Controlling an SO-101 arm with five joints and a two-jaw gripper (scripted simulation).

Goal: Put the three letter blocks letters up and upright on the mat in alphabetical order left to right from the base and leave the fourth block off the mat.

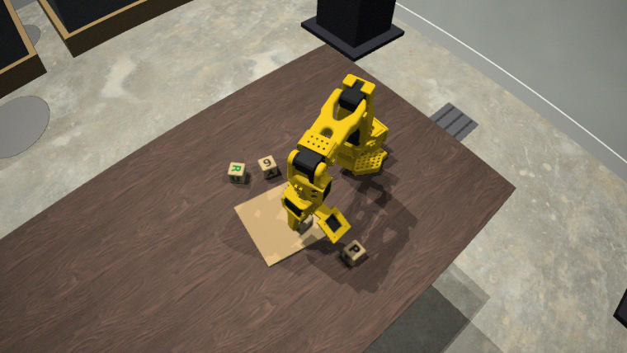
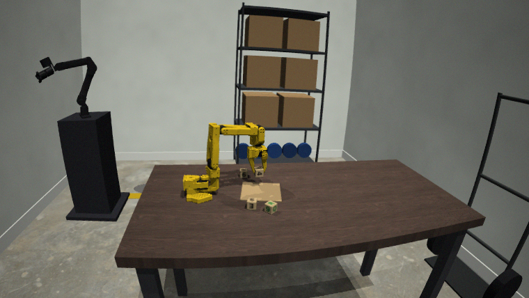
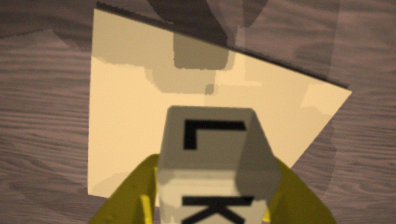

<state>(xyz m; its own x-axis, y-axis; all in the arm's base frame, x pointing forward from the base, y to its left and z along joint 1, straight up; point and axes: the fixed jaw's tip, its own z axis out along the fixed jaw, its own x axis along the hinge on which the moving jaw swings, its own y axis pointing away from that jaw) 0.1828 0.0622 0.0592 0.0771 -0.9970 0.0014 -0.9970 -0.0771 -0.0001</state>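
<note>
My gripper (image 1: 309, 228) (image 2: 259, 173) (image 3: 218, 165) is shut on a block (image 1: 305, 223) (image 2: 258, 172) (image 3: 210, 160) with a black L and K on two faces in the wrist view. It holds the block in the air, over the P block's side of the mat (image 1: 263, 223) (image 2: 260, 193) (image 3: 120, 110). The mat lies flat with no block resting on it. A block with a black P on top (image 1: 353, 252) (image 2: 243, 173) lies off the mat. A block with a green R on top (image 1: 237, 171) (image 2: 270, 207) lies off the opposite side.
A block with a black 6 or 9 on top (image 1: 267, 167) (image 2: 251, 203) lies off the mat, between the green R block and the arm. The arm's base (image 1: 366, 160) (image 2: 199, 195) stands on the wooden table (image 1: 175, 245) (image 2: 333, 222).
</note>
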